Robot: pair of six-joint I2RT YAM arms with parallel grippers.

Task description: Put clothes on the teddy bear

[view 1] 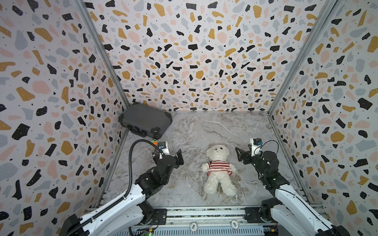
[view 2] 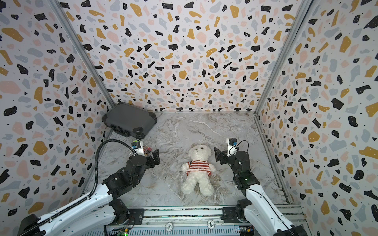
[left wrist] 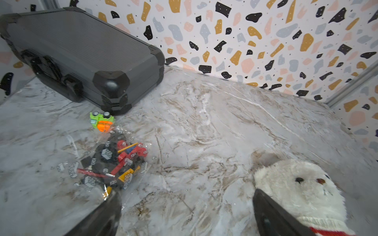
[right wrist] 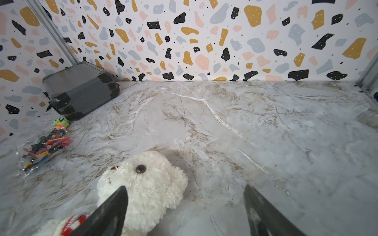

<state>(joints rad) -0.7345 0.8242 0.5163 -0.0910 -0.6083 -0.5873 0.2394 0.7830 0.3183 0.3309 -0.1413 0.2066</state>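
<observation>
The teddy bear [view 1: 217, 169] lies face-up on the marble tabletop [view 1: 204, 126], with a striped sweater [view 1: 219, 167] on its torso. The left gripper [view 1: 179, 157] and right gripper [view 1: 239, 155] flank the bear's head, jaws apart and empty. Beyond the left gripper from the bear, a bag of toy bricks [left wrist: 110, 161] is largely hidden in both top views.

1. In both top views the whole table [view 1: 194, 126] is seen from high above its near edge, steeply downward.
2. The left wrist view is set low and close, faced toward the grey case [left wrist: 81, 51].
3. The right wrist view seems set equally low; the grey case and the teddy bear [right wrist: 147, 183] are shared between the wrist views.
</observation>
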